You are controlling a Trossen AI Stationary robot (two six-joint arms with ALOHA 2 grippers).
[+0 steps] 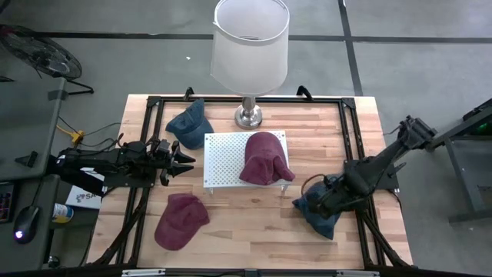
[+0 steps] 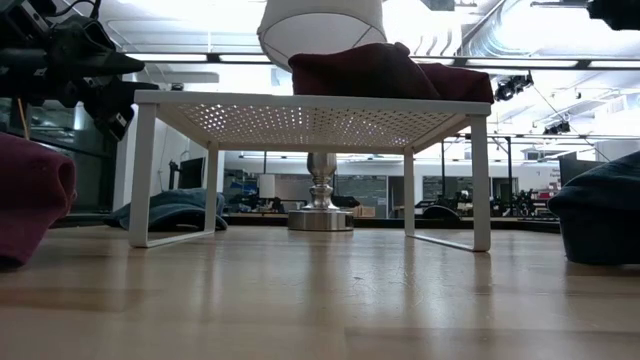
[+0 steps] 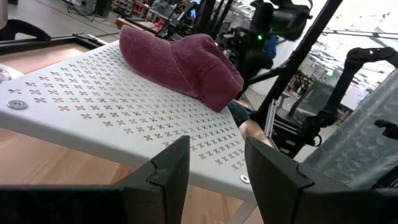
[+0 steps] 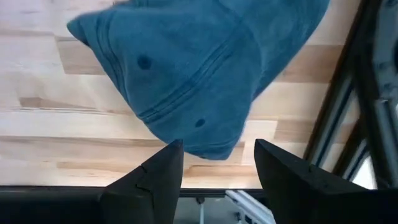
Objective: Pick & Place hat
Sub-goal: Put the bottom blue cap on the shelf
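A blue hat (image 1: 319, 214) lies on the table near the right edge; it also shows in the right wrist view (image 4: 186, 68) and the low view (image 2: 600, 215). My right gripper (image 1: 321, 201) hangs open above it, its fingers (image 4: 163, 168) either side of the hat's edge and clear of it. A maroon hat (image 1: 265, 158) lies on the white perforated rack (image 1: 227, 158). My left gripper (image 1: 184, 163) is open and empty, left of the rack, pointing at it (image 3: 217, 162).
A second blue hat (image 1: 190, 125) lies at the far left and a second maroon hat (image 1: 181, 221) at the near left. A lamp (image 1: 250, 46) stands behind the rack. A black frame (image 1: 350, 108) runs around the table's edges.
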